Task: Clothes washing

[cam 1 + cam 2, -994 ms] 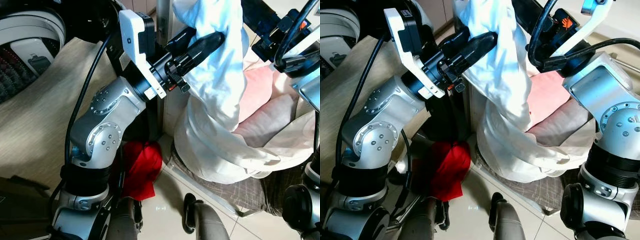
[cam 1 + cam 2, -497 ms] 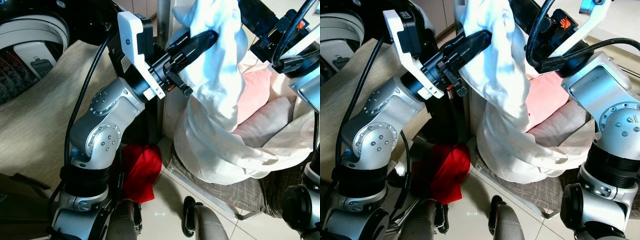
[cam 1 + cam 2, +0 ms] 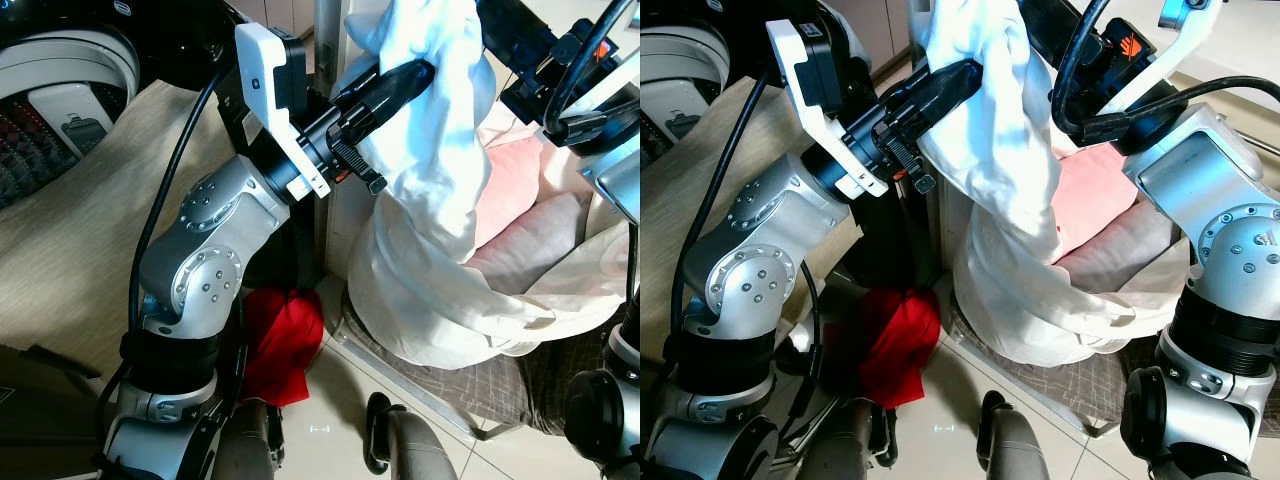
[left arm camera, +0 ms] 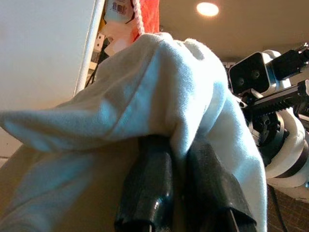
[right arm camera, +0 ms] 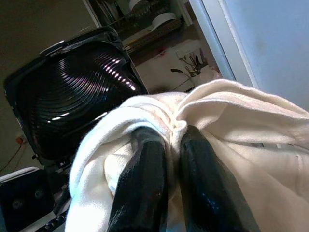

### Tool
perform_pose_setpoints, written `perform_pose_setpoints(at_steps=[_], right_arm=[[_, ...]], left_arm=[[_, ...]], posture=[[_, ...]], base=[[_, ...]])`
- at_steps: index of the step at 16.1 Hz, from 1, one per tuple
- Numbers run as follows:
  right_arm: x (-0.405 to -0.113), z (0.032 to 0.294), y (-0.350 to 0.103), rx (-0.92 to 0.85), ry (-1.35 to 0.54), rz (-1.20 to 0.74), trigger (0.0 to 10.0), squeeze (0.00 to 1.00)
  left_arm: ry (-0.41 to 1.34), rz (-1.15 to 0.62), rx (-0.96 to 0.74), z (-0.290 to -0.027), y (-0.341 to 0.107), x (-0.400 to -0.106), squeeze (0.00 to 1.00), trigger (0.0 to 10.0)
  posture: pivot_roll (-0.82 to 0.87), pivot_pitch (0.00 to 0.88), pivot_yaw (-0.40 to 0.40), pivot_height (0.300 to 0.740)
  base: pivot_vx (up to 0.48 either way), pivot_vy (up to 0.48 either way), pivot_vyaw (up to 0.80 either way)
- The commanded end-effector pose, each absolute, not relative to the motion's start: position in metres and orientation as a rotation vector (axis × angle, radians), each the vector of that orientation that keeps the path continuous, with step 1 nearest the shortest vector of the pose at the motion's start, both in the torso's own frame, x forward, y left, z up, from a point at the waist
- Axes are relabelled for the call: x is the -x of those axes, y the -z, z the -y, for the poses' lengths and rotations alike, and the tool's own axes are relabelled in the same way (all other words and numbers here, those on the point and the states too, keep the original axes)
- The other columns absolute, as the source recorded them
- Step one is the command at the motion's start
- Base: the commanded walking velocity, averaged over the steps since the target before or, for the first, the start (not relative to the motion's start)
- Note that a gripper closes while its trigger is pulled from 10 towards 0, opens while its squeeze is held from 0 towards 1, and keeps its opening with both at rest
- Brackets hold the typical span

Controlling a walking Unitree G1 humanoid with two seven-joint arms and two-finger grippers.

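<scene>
Both grippers are pinched onto the white garment (image 3: 430, 200), left gripper (image 4: 181, 159) and right gripper (image 5: 169, 145), lifting it above the laundry basket (image 3: 470, 385). Soft, floppy and light, I'd guess, so bunched folds are the best hold.

White garment (image 3: 430, 170) is hanging lifted, bunched at its top, draping down in long folds. Its lower end is pooling on the heap in the laundry basket (image 3: 480, 385). Pink cloth (image 3: 515, 175) and pale beige cloth (image 3: 530, 250) are lying in that heap beside it. Red garment (image 3: 285, 340) is lying crumpled on the floor, left of the basket.
</scene>
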State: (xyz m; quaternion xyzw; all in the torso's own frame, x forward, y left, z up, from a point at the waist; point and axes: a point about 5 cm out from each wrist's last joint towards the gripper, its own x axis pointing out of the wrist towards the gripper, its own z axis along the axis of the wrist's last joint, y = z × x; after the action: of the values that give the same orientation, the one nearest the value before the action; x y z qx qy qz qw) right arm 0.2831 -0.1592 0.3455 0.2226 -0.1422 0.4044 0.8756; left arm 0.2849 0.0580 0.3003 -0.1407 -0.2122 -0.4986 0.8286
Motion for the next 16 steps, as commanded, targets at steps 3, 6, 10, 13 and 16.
perform_pose_setpoints(at_steps=[3, 6, 10, 13, 16], right_arm=[[-0.272, 0.166, -0.336, -0.360, -0.789, 0.271, 10.0, 0.00], [-0.276, 0.166, -0.336, -0.352, -0.765, 0.267, 10.0, 0.00], [-0.276, 0.167, -0.336, -0.328, -0.767, 0.271, 10.0, 0.00], [-0.269, 0.160, -0.331, -0.307, -0.822, 0.258, 10.0, 0.00], [-0.263, 0.142, -0.318, -0.235, -0.885, 0.220, 10.0, 0.44]], left_arm=[[0.571, 0.678, 0.179, -0.131, -0.360, -0.328, 0.00, 0.0], [0.636, 0.621, 0.162, -0.119, -0.346, -0.325, 0.00, 0.0], [0.435, 0.701, 0.057, -0.148, -0.362, -0.339, 0.00, 0.0], [0.309, 0.744, -0.024, -0.171, -0.378, -0.345, 0.00, 0.0], [0.271, 0.722, -0.139, -0.176, -0.381, -0.354, 0.00, 0.0]], posture=[[-0.06, 0.167, 0.006, 0.740], [-0.06, 0.165, 0.003, 0.740], [-0.06, 0.130, -0.012, 0.740], [-0.06, 0.111, -0.013, 0.740], [-0.06, 0.089, -0.004, 0.740]], base=[[0.000, 0.000, 0.00], [0.000, 0.000, 0.00], [0.000, 0.000, 0.00], [0.000, 0.000, 0.00], [0.000, 0.000, 0.00]])
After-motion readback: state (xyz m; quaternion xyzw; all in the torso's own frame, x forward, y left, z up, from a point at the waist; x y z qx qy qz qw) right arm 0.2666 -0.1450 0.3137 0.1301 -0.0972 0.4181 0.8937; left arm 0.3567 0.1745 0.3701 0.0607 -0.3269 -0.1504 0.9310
